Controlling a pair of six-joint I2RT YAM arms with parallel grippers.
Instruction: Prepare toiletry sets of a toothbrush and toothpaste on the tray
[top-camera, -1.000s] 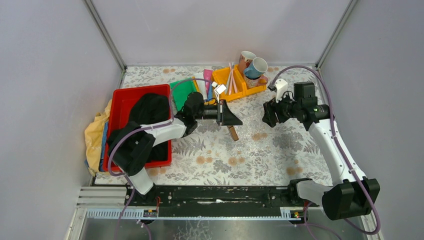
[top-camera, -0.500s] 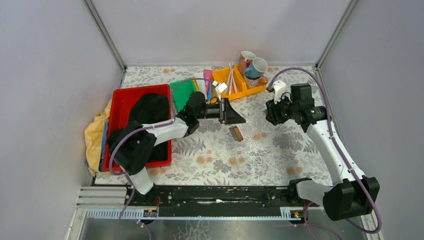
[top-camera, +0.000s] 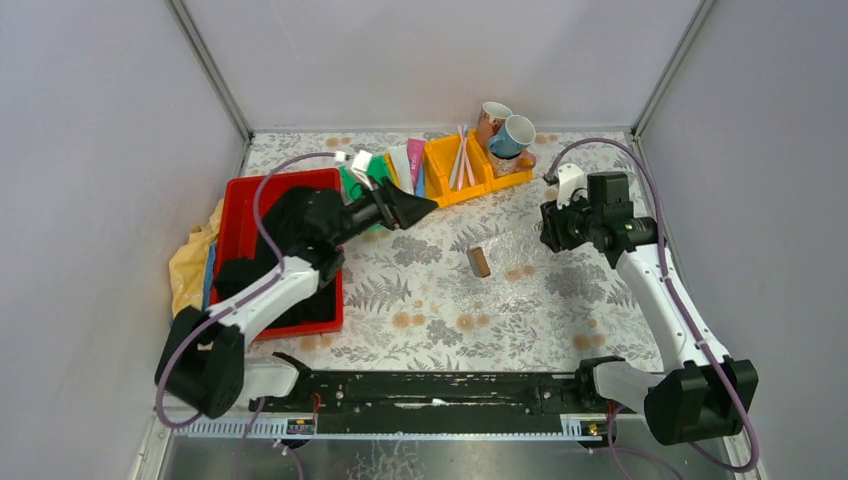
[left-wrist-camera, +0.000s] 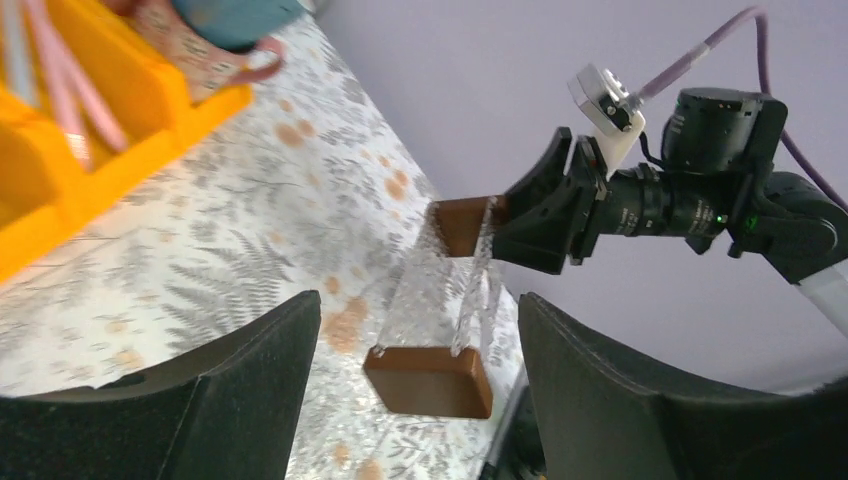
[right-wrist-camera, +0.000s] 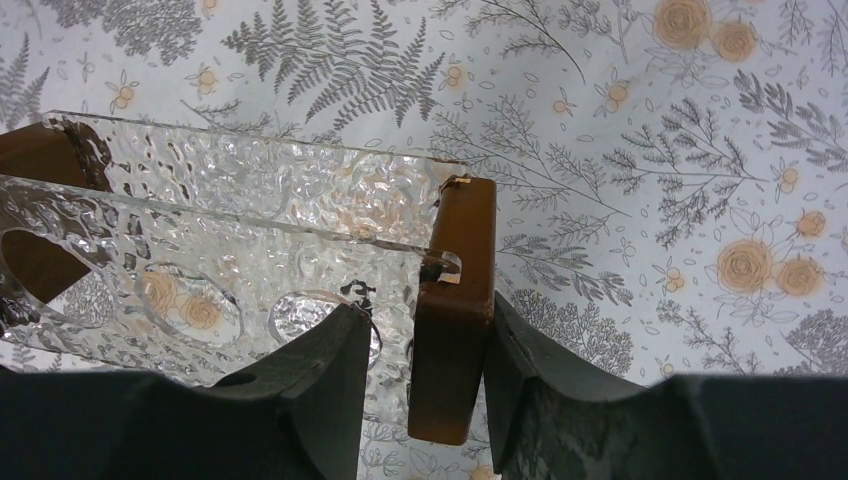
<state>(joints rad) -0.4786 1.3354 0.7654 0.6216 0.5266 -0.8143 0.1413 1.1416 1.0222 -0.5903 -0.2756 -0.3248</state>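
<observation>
The tray (top-camera: 510, 248) is clear textured plastic with a brown block at each end and is held up above mid-table. My right gripper (top-camera: 549, 228) (right-wrist-camera: 425, 320) is shut on its far brown end block (right-wrist-camera: 452, 300). My left gripper (top-camera: 428, 206) (left-wrist-camera: 418, 320) stands open and empty, drawn back from the near brown block (left-wrist-camera: 430, 380). Pale and pink toothbrushes (top-camera: 462, 155) (left-wrist-camera: 60, 90) lie in the yellow bin (top-camera: 480, 182). A magenta toothpaste tube (top-camera: 416, 163) and a white one (top-camera: 398, 162) lie in the left compartment of that bin.
Three mugs (top-camera: 505, 128) stand in the right end of the yellow bin. A red bin (top-camera: 236, 190) holding black cloth sits at the left, with a green item (top-camera: 362, 183) beside it and yellow cloth (top-camera: 190, 270) outside its left wall. Grey walls enclose the table.
My left gripper opened, let go of the tray's clear side by the near brown block and pulled back left toward the red bin. My right gripper closed on the far block and shifted slightly right.
</observation>
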